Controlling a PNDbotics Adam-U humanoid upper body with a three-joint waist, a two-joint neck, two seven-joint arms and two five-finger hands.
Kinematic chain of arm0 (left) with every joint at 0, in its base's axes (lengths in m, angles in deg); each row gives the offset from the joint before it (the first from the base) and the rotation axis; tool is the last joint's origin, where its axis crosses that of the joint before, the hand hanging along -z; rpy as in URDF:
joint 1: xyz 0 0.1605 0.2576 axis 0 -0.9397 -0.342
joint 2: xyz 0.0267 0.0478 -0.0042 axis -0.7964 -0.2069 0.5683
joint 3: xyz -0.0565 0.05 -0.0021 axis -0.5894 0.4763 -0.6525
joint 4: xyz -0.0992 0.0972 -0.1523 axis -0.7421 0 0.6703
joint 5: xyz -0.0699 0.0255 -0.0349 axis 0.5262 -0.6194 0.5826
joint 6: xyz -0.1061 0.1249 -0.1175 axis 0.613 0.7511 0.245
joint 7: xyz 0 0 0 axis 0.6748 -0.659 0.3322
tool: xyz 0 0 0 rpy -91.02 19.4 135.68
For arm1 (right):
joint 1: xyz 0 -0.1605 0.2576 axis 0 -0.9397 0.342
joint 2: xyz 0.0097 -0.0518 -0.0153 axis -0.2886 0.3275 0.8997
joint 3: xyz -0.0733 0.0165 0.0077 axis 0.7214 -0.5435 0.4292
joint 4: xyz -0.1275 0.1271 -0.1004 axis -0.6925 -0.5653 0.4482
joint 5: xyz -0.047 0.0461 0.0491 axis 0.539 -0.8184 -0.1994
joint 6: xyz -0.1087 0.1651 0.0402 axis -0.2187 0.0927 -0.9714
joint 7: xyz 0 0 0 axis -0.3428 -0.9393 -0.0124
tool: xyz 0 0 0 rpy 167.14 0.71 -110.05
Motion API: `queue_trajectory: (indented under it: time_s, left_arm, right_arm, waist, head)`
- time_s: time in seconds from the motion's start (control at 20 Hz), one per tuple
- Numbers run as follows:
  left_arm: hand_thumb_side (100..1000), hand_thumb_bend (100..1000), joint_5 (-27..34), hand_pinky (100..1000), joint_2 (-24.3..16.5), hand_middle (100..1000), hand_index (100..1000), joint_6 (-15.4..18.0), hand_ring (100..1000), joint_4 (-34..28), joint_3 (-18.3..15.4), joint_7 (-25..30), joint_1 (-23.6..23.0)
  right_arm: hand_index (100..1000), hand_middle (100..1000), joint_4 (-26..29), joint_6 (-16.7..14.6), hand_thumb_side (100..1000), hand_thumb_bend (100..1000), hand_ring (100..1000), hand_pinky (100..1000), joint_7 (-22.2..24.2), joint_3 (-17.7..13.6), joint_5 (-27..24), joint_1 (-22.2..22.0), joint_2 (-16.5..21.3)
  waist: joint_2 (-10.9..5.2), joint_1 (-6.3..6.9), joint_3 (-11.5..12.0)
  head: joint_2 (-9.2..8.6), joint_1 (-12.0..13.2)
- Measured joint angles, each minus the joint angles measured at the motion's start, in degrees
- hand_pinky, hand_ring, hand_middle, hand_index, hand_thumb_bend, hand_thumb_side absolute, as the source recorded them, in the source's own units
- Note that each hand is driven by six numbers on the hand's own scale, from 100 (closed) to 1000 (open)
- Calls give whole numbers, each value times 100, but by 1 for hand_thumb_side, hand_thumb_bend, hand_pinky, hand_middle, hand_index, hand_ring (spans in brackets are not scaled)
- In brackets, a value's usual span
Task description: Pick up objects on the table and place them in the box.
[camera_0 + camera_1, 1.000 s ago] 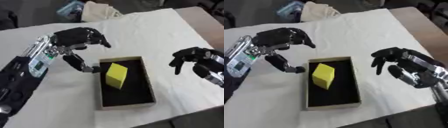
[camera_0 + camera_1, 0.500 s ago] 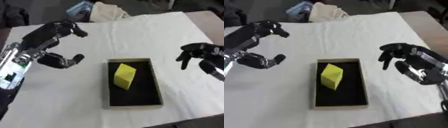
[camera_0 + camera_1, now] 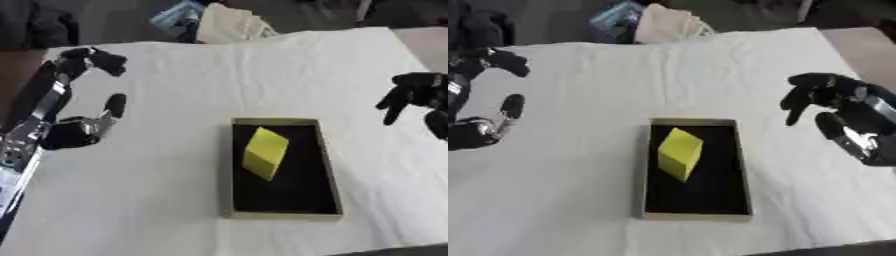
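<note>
A yellow block (image 3: 265, 151) lies tilted inside the shallow box (image 3: 330, 165), whose inside is black and whose rim is tan. The box sits in the middle of the white table. My left hand (image 3: 80, 127) hovers open at the far left, fingers spread, holding nothing and well away from the box. My right hand (image 3: 843, 112) hangs open at the right edge, fingers relaxed and pointing down, also empty and apart from the box.
A beige cloth bundle (image 3: 230, 24) and a blue item (image 3: 178, 14) lie beyond the table's far edge. White tablecloth (image 3: 166, 200) surrounds the box on all sides.
My left hand has pulled back from beside the box to the far left, and my right hand has drifted toward the right edge. The block stays in the box.
</note>
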Motion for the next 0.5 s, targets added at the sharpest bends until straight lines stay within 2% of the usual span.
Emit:
queue_trajectory:
  time_s: [0.15,0.2,0.5]
  left_arm:
    - [659,185,304,862,8,626,826,-305,638,-377,-53,137,-145]
    - [688,187,406,872,8,645,839,-405,649,-478,-72,196,-161]
    - [713,184,1002,878,278,669,844,-833,661,-623,-294,676,-489]
  right_arm:
    - [925,688,23,-52,622,100,574,749,-52,3,53,-25,-1]
    - [931,709,25,-62,620,100,636,754,-62,3,68,-25,-1]
    - [932,717,57,-156,622,100,646,758,-183,-99,85,-31,-110]
  waist:
    - [-4,5,0]
    - [-4,5,0]
    - [59,-37,-10]
  head:
    - [1,6]
    - [1,8]
    - [3,-9]
